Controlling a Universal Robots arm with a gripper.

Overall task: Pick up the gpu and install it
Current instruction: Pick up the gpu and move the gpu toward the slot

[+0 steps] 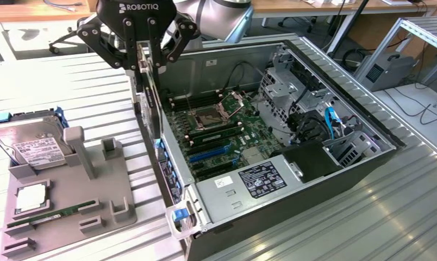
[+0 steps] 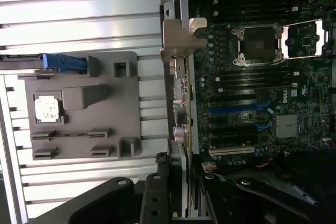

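My gripper [image 1: 147, 64] is clenched on the gpu [image 1: 153, 103]. My fingers [image 1: 135, 57] pinch its upper end, so the thin dark card hangs edge-on beneath me, clear of the table. It hangs about over the wall of the open computer case [image 1: 349, 109] on the exterior view's left, beside the motherboard [image 1: 218, 136] and its blue expansion slots [image 1: 207, 154], and is not seated in any slot. From my wrist, the gpu [image 2: 181, 114] runs away from my gripper [image 2: 181, 195] to its silver bracket [image 2: 178, 38], along the case's edge beside the motherboard [image 2: 252, 103] with its open processor socket [image 2: 257, 43]. On the table next to the case, the grey fixture tray [image 1: 73, 223] holds a hard drive [image 1: 33, 144], a processor chip [image 1: 31, 198] and a green memory stick [image 1: 51, 213].
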